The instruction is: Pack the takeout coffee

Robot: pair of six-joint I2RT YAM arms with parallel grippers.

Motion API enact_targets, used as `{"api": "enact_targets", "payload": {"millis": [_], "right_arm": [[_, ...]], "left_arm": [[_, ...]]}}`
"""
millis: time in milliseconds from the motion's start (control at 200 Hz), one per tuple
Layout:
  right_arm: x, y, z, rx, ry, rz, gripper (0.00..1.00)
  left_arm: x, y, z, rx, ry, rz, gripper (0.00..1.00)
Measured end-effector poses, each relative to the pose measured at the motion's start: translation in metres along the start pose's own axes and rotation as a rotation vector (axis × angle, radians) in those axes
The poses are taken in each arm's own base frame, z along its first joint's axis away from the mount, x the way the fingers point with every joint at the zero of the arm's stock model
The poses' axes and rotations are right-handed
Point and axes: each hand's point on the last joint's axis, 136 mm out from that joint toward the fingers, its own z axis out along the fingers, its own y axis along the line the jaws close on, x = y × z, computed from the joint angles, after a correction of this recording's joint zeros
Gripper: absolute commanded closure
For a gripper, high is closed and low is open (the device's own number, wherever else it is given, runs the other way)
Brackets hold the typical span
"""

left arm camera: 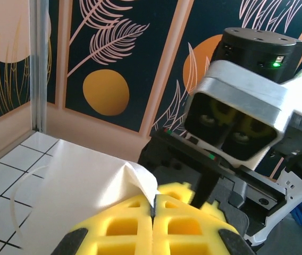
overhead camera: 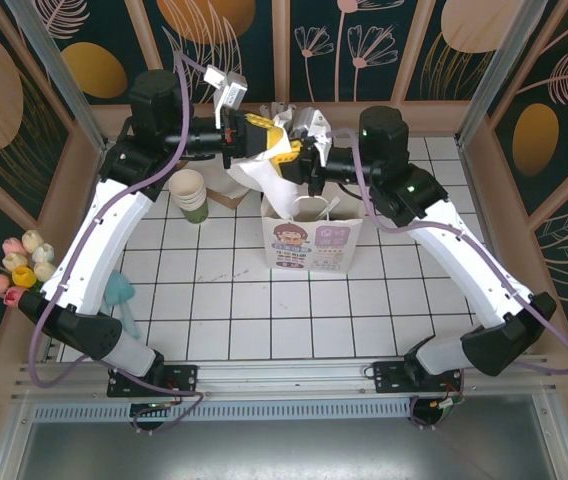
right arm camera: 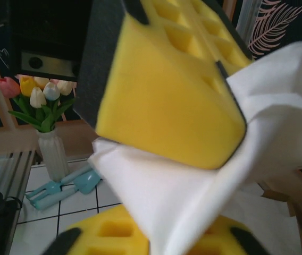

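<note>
Tiled table [overhead camera: 224,300]; white sheet [right arm camera: 278,106] in right claw [right arm camera: 161,191]

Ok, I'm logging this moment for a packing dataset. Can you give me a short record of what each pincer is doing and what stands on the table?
left pincer: yellow pads closed on an edge of the white sheet
right pincer: pads clamped on bunched folds of the same white sheet
sheet position: held up between both arms, above the bag's mouth
printed paper bag: upright, top open, mid-table
cup stack: lidless, left of the bag, untouched
tulips: at the left edge
table: white tiles
</note>
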Motion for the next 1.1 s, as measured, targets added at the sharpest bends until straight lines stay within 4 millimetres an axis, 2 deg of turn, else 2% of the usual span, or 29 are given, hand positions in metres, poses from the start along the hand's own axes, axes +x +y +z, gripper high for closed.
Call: {"api": "enact_targets", "payload": {"millis": [20,45,120,145,185,210,250,285,380,485,606,716,791,906,991,1101], "right_arm": [[0.000,0.000,-0.002,0.009,-0.001,0.006,1.00],[-0.001,-0.001,-0.004,0.026,-0.001,0.004,1.00],[-0.002,-0.006,-0.010,0.081,0.000,-0.003,1.00],[-0.001,-0.008,-0.012,0.104,0.006,-0.002,1.00],[0.000,-0.011,-0.016,0.134,0.016,0.002,1.00],[0.001,-0.013,-0.019,0.160,0.023,0.003,1.00],[0.002,-0.017,-0.023,0.195,0.030,0.003,1.00],[0.003,-0.020,-0.028,0.224,0.036,0.004,1.00],[0.010,-0.024,-0.039,0.269,0.058,0.014,1.00],[0.028,-0.022,-0.048,0.273,0.101,0.025,1.00],[0.048,-0.015,-0.048,0.236,0.162,0.032,1.00],[0.058,-0.018,-0.050,0.233,0.199,0.037,1.00],[0.057,-0.021,-0.048,0.232,0.201,0.039,1.00],[0.045,-0.025,-0.041,0.211,0.176,0.027,1.00],[0.039,-0.031,-0.036,0.210,0.168,0.005,1.00],[0.044,-0.043,-0.028,0.206,0.182,-0.012,1.00]], "left_arm": [[0.000,0.000,0.000,0.000,0.000,0.000,1.00],[0.000,0.000,0.000,0.000,0.000,0.000,0.92],[0.000,-0.001,0.001,0.003,0.000,-0.006,0.83],[0.000,-0.001,0.001,0.000,-0.002,-0.003,0.72],[-0.002,0.002,0.000,-0.012,-0.008,0.001,0.42],[-0.003,0.005,-0.001,-0.022,-0.014,0.010,0.28],[-0.004,0.009,-0.002,-0.043,-0.025,0.019,0.11],[-0.004,0.014,-0.004,-0.070,-0.035,0.024,0.02],[0.004,0.030,-0.010,-0.177,-0.059,0.016,0.01],[0.017,0.054,-0.022,-0.342,-0.087,-0.011,0.01],[0.030,0.078,-0.039,-0.518,-0.124,-0.061,0.01],[0.049,0.096,-0.052,-0.635,-0.137,-0.126,0.02],[0.066,0.106,-0.059,-0.694,-0.132,-0.175,0.01],[0.091,0.119,-0.062,-0.748,-0.109,-0.244,0.01],[0.104,0.122,-0.060,-0.745,-0.088,-0.273,0.02],[0.115,0.121,-0.056,-0.718,-0.063,-0.291,0.01]]}}
